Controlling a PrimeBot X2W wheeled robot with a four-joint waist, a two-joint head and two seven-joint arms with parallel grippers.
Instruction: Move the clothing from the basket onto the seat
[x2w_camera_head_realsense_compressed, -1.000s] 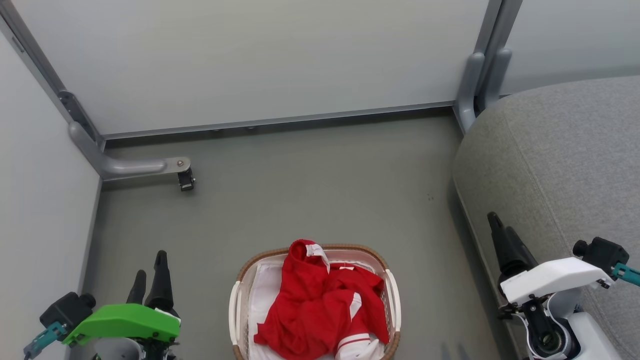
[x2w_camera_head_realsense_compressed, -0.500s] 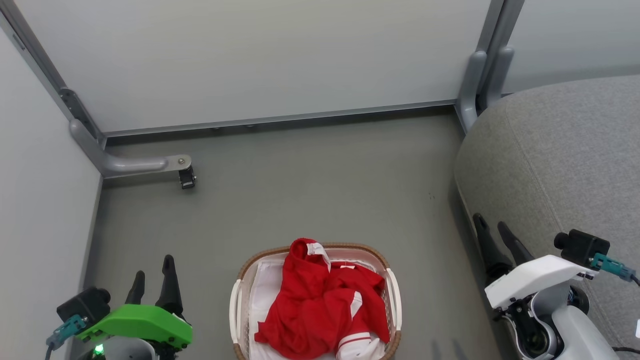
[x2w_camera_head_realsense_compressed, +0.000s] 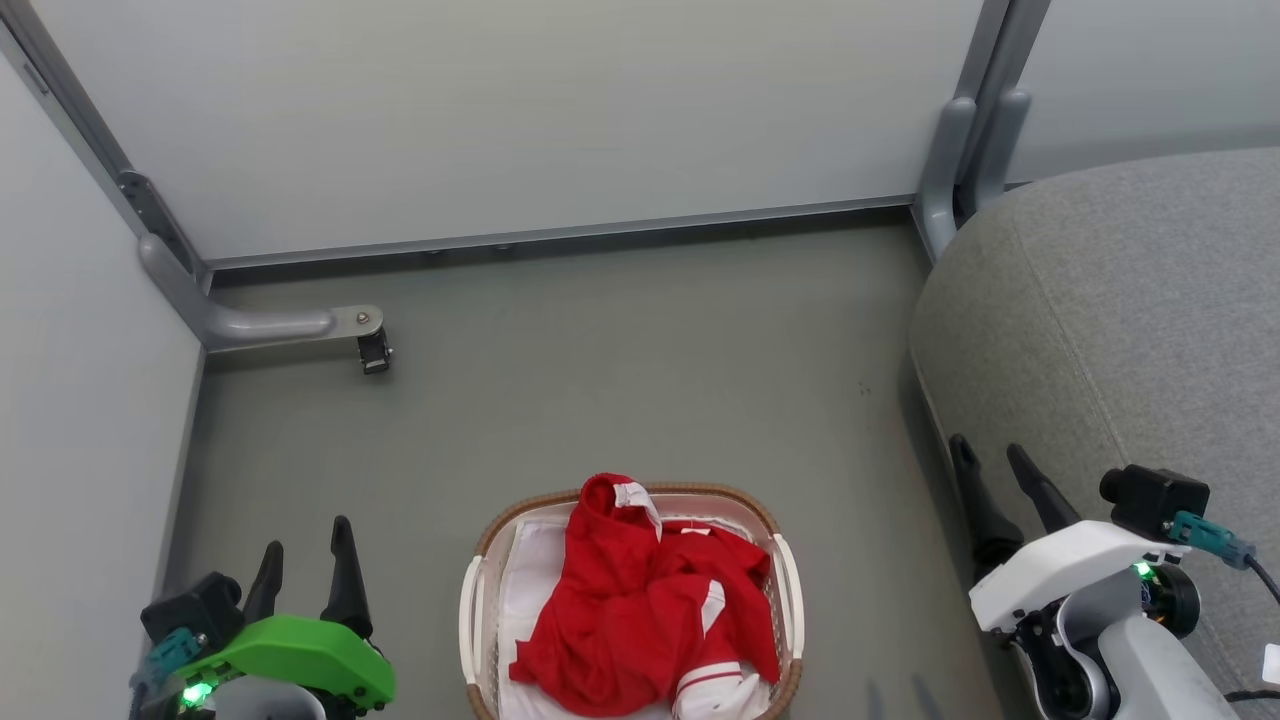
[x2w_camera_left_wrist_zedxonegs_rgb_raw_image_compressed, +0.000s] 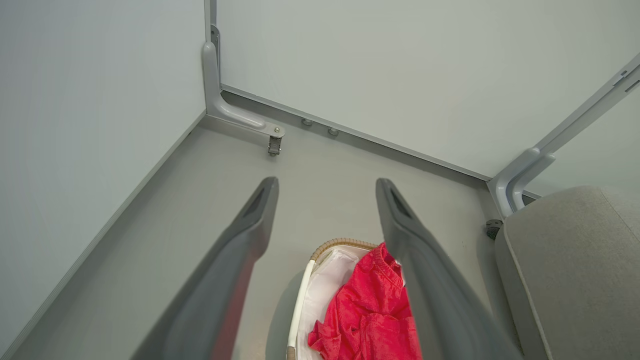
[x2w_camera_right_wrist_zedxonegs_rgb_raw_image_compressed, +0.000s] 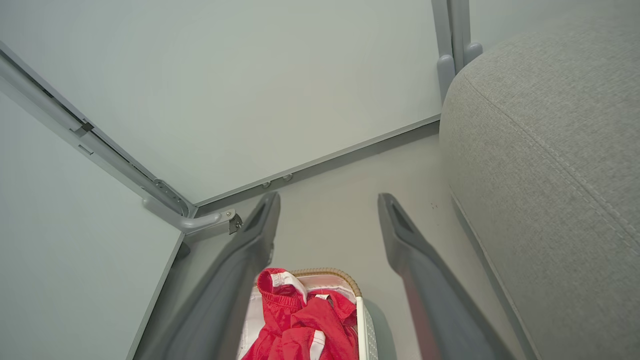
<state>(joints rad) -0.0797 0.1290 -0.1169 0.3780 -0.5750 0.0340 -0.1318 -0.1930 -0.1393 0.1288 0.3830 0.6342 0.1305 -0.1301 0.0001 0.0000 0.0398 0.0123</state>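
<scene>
The grey seat (x2w_camera_head_realsense_compressed: 1120, 300) rises at the right, the brown-rimmed white basket (x2w_camera_head_realsense_compressed: 467, 620) stands on the floor (x2w_camera_head_realsense_compressed: 620, 350) apart from it with the red clothing (x2w_camera_head_realsense_compressed: 620, 610) heaped inside, and the left gripper (x2w_camera_head_realsense_compressed: 306, 533) and right gripper (x2w_camera_head_realsense_compressed: 987, 445) flank the basket, fingers spread, holding nothing.

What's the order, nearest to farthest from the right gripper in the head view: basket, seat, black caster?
1. seat, directly beside the right gripper, on its right.
2. basket, to its lower left, bottom centre.
3. black caster, far across on the left side.
</scene>
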